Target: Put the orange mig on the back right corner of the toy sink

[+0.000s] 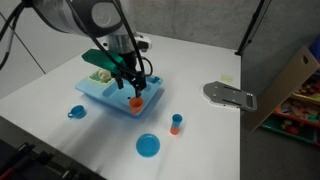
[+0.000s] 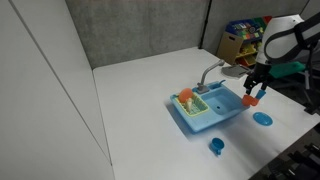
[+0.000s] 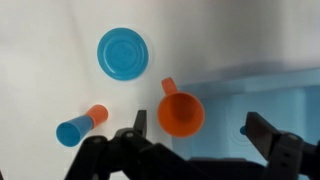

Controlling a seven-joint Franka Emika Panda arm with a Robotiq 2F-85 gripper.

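On a white surface (image 1: 200, 60) sits a blue toy sink (image 1: 100, 93), seen in both exterior views. An orange mug (image 1: 134, 101) stands upright at one corner of the sink, the corner nearest the blue plate (image 1: 147, 146). From these pictures I cannot tell whether the mug rests on the sink's rim or on the surface just beside it.

The robot's gripper (image 1: 133, 86) hangs straight above the mug, pointing down. In the wrist view its two dark fingers (image 3: 137, 124) are spread wide, one on each side of the mug (image 3: 180, 113), which is closer to one finger than to the other. The gripper is open and holds nothing. The mug's mouth faces up toward the camera and its handle points toward the plate (image 3: 122, 52).

A small orange-and-blue tube (image 1: 176, 123) stands on the surface near the plate, apart from the sink. A small blue cup (image 1: 77, 112) sits on the surface by another side of the sink. Inside the sink, at the end away from the mug, is a green rack (image 2: 190, 102) with something orange in it.

A flat grey piece (image 1: 230, 95) lies on the surface well apart from the sink. A wooden rack with bins of toys stands beyond the edge of the surface.
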